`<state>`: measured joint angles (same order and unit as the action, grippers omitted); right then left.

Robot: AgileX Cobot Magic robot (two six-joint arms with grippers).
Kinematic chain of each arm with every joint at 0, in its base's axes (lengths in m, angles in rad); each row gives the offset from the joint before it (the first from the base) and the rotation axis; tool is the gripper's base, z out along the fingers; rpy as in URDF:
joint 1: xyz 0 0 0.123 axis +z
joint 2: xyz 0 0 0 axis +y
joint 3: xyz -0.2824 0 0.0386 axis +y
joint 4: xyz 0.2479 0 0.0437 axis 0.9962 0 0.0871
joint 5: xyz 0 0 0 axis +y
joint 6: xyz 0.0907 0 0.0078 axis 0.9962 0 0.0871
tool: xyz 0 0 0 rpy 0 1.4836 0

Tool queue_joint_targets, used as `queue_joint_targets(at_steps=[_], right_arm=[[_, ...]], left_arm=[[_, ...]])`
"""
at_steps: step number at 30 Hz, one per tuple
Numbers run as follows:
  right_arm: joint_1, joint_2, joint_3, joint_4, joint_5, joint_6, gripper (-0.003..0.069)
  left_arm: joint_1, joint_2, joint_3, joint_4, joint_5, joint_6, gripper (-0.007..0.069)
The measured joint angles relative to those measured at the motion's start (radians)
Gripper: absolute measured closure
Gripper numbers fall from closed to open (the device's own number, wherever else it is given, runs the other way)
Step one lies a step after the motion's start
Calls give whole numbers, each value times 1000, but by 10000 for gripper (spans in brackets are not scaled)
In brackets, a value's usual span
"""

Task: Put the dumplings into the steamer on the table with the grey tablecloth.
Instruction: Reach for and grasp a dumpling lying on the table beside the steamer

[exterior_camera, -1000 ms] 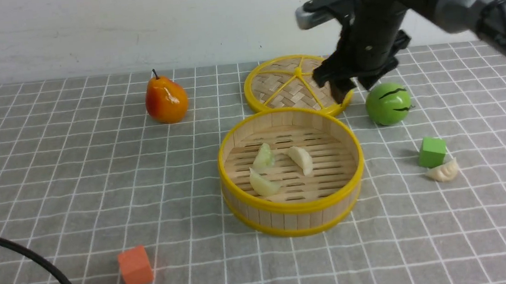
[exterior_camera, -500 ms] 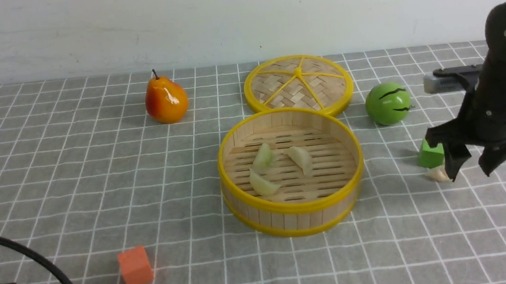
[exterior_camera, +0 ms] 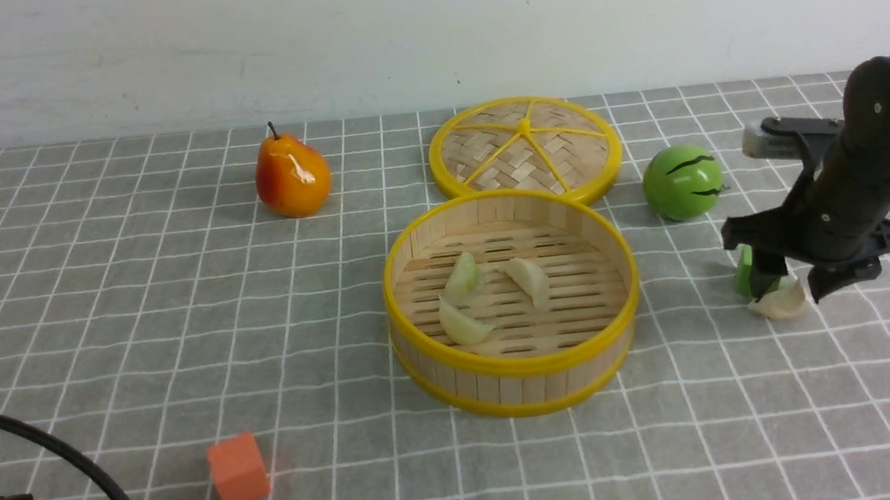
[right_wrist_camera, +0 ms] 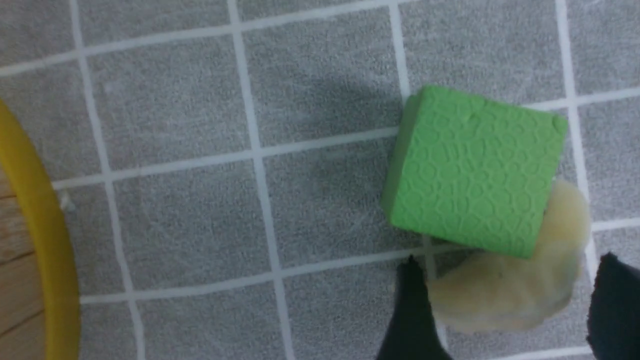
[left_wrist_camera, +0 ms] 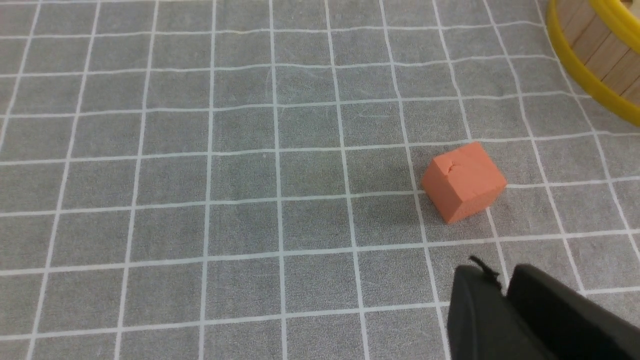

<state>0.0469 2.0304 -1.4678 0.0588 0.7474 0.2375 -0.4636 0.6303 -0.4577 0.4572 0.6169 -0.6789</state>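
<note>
**Three dumplings in, the fourth sitting between spread jaws**

The right gripper (exterior_camera: 796, 288) is hanging low over the grey tablecloth (exterior_camera: 173, 309) with its jaws spread wide, one on each side of the last dumpling (right_wrist_camera: 505, 290). That cream-white piece is lying on the cloth between the two fingertips. One fingertip looks to be at its edge, while a sliver of cloth is showing before the other, so nothing is pinching it yet. The green cube (right_wrist_camera: 475, 170) is pressing against the dumpling just beyond the jaw tips, close enough that a closing jaw may be nudging it too.

The steamer (exterior_camera: 507, 383) is standing well away from these jaws, toward the robot's left. Three dumplings are lying on its slatted floor: one green (exterior_camera: 464, 277), one cream-white (exterior_camera: 531, 281) and one green (exterior_camera: 462, 323).

The left gripper (left_wrist_camera: 505, 300) is idling far from the action, its jaws slightly open with a small gap between them. The orange cube (left_wrist_camera: 462, 187) is resting a little ahead of their tips, untouched.

By my reckoning the job is three quarters done. What is remaining is closing on the fourth dumpling without dragging the cube, lifting it, carrying it over the yellow rim and letting it go inside.
</note>
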Motion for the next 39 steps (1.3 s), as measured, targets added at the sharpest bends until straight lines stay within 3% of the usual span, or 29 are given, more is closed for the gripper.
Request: queue_joint_targets(at_steps=[7, 15, 18, 23, 28, 33, 34, 36, 37, 39], right_arm=[[0, 25, 0, 6, -13, -28, 274], [0, 28, 0, 7, 25, -139, 643], [0, 3, 1, 6, 42, -164, 678], [0, -35, -15, -13, 48, -212, 679], [0, -29, -56, 26, 19, -190, 621], [0, -3, -69, 52, -59, -177, 411], [0, 6, -69, 29, -83, -177, 319], [0, 17, -69, -8, -112, -177, 224], [0, 18, -69, -17, -115, -177, 215], [0, 39, -70, -76, -151, -177, 105]], left_arm=[[0, 0, 0, 0, 0, 0, 529], [0, 0, 0, 0, 1, 0, 523], [0, 0, 0, 0, 1, 0, 523], [0, 0, 0, 0, 0, 0, 519], [0, 0, 0, 0, -13, 0, 513], [0, 0, 0, 0, -16, 0, 514], [0, 0, 0, 0, -16, 0, 514], [0, 0, 0, 0, -16, 0, 512], [0, 0, 0, 0, -16, 0, 512], [0, 0, 0, 0, -16, 0, 512]])
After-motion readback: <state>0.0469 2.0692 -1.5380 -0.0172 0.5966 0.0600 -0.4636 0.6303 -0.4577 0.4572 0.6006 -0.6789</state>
